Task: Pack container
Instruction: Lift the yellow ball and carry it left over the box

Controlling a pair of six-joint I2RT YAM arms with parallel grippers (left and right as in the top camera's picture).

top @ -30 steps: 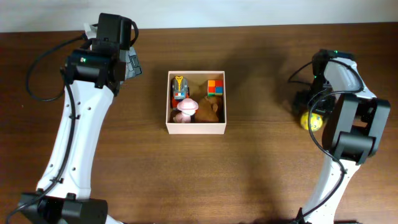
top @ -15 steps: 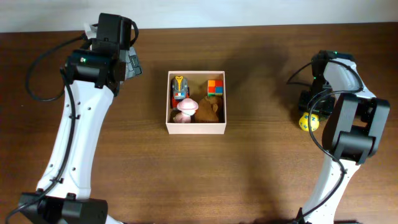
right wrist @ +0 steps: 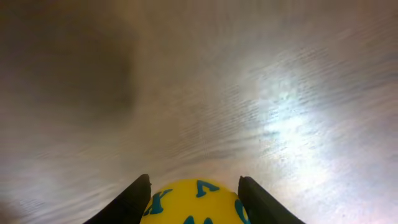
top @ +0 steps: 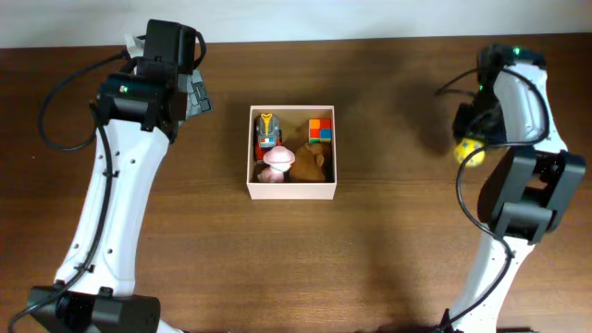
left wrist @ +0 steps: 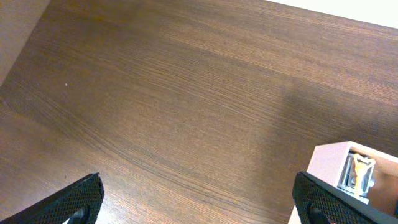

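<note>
while the left gripper (left wrist: 198, 202) hangs idle, fingers wide apart, left of the container (top: 292, 191) at the middle of the table (top: 370, 277), the right gripper (right wrist: 194, 182) clamps a yellow ball (right wrist: 194, 204) well to the container's right; the carry should run leftward.

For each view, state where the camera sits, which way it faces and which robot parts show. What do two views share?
Overhead: above the brown wooden table, facing down; both white arms show.
Left wrist: faces down at wood; black fingertips of the open left claw show.
Right wrist: faces down; right claw grips a yellow ball with blue markings.
Shared: overhead and left wrist show the square cream container.
</note>
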